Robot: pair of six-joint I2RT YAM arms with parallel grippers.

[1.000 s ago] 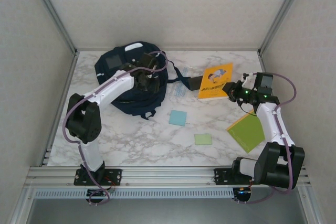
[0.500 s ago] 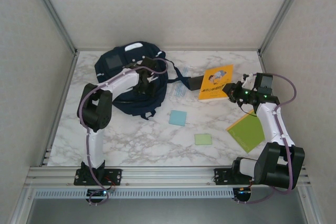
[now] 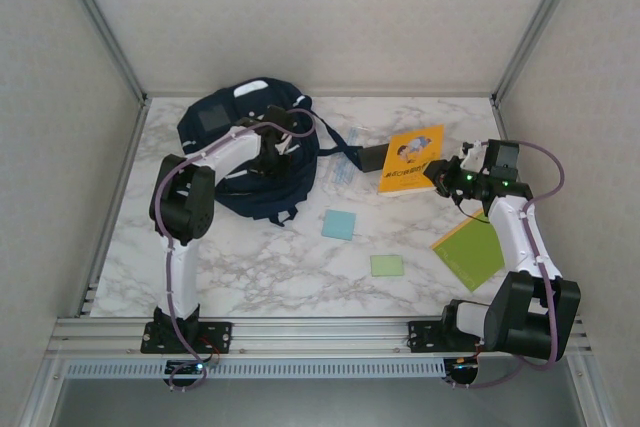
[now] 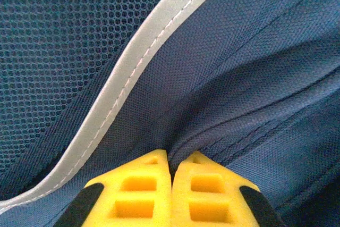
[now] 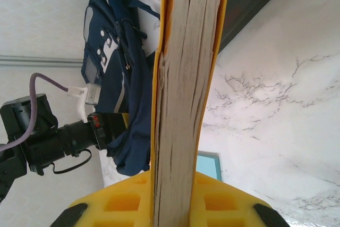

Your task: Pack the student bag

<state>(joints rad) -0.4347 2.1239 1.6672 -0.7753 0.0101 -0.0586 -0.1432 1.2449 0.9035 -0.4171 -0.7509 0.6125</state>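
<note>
student bag (image 3: 262,190), left jaws pinching its fabric, right jaws clamping yellow book (image 3: 412,157), page edges (image 5: 183,104) in wrist view

No writing is legible (print on the yellow book (image 3: 411,155) blurs).

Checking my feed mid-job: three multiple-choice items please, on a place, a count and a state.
1. The lime-green notebook lies: A) near the table's right edge; B) under a book; C) far left corner.
2. Small square pads on the table: A) one; B) two; C) four.
3. The left gripper is: A) open; B) shut on the backpack; C) shut on a book.
1 A, beside the right arm; 2 B, one light blue pad, one green pad; 3 B, yellow fingers pinch navy fabric.
</note>
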